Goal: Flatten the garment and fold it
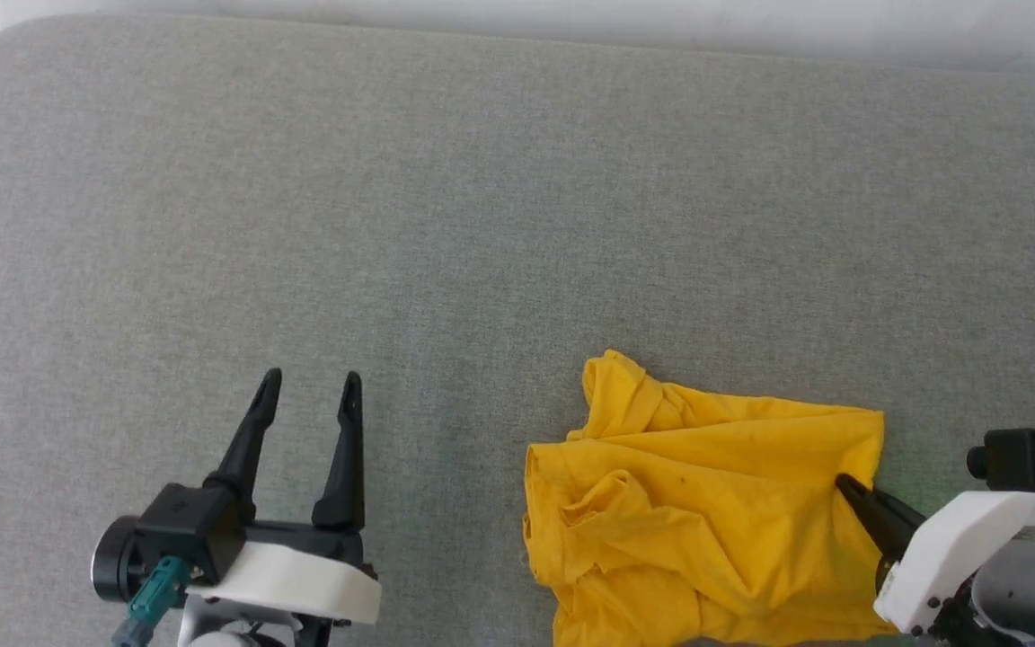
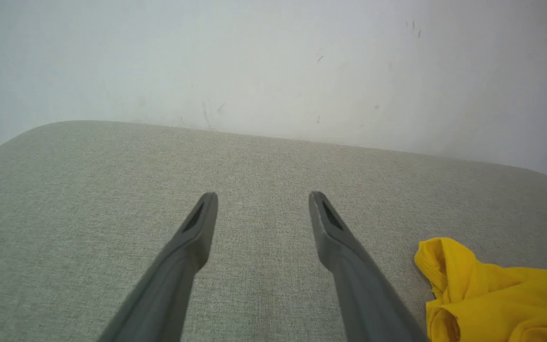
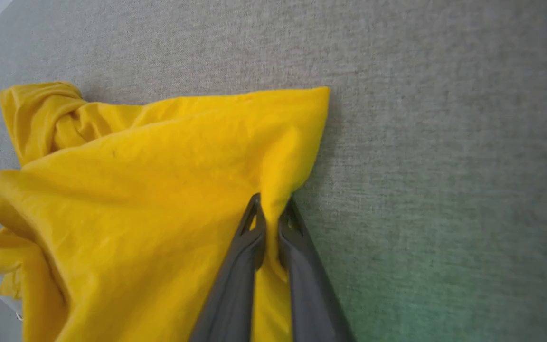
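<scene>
Setting: bare indoor robot test station, lab-like rather than domestic, though the exact kind of room cannot be told. Evidence: one broad work table (image 1: 482, 180) covered edge to edge in grey woven fabric, corners rounded, set against a plain pale wall (image 2: 273, 57) bearing faint scuffs and marks. Further evidence: left gripper (image 1: 313, 377) and right gripper (image 3: 272, 202) on white-shelled arms with exposed teal cable plugs, posed over the table, where one yellow garment (image 1: 706, 503) lies
</scene>
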{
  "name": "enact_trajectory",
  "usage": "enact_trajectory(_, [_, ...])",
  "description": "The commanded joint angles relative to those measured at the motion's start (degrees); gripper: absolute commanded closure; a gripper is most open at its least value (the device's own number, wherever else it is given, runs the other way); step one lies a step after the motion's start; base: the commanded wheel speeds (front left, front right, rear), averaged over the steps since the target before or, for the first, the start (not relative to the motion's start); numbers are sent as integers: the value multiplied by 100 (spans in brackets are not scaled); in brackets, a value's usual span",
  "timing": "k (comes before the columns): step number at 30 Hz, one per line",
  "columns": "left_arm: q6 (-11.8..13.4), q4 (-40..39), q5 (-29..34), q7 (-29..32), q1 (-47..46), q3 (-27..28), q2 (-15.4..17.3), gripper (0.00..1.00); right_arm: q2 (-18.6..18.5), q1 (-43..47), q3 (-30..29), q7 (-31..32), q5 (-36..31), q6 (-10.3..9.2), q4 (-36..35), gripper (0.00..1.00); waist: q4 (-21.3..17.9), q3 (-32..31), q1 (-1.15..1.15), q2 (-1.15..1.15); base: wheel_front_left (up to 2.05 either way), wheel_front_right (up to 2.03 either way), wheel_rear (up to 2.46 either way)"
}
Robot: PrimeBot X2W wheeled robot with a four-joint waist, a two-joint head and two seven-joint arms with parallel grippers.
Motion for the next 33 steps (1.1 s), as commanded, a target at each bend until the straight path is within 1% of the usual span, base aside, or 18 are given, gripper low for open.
enact_trajectory(1, [49, -77, 98, -12, -181, -2, 7, 0, -22, -113, 37, -79, -8, -6, 15, 100, -56, -3, 0, 0, 0, 0, 0])
enact_trajectory(7, [117, -239, 265, 0, -364, 13, 44, 0, -256, -558, 62, -163, -71, -6, -140, 100, -344, 3, 0, 0, 0, 0, 0])
enact_trajectory(12, [139, -297, 351, 135, -513, -9, 112, 0, -654, -1042, 15, -111, -230, -6, -66, 100, -652, 43, 0, 0, 0, 0, 0])
enact_trajectory(18, [174, -382, 446, 324, -676, -3, 237, 0, -1190, -1673, 124, 38, -390, -6, 99, 100, -1130, 173, 0, 0, 0, 0, 0])
enact_trajectory(21, [176, -417, 492, 418, -767, -13, 288, 0, -1418, -2012, 142, 69, -419, -6, 262, 100, -1356, 246, 0, 0, 0, 0, 0])
enact_trajectory(26, [173, -436, 587, 598, -936, -59, 367, 0, -1681, -2480, 137, 74, -527, -6, 618, 100, -1656, 385, 0, 0, 0, 0, 0])
enact_trajectory(29, [173, -463, 624, 660, -1010, -85, 377, 0, -1767, -2653, 129, 47, -558, -6, 778, 100, -1749, 472, 0, 0, 0, 0, 0])
enact_trajectory(33, [196, -550, 772, 749, -1208, -94, 442, 0, -1990, -3007, 121, -66, -626, -6, 1094, 100, -1879, 736, 0, 0, 0, 0, 0])
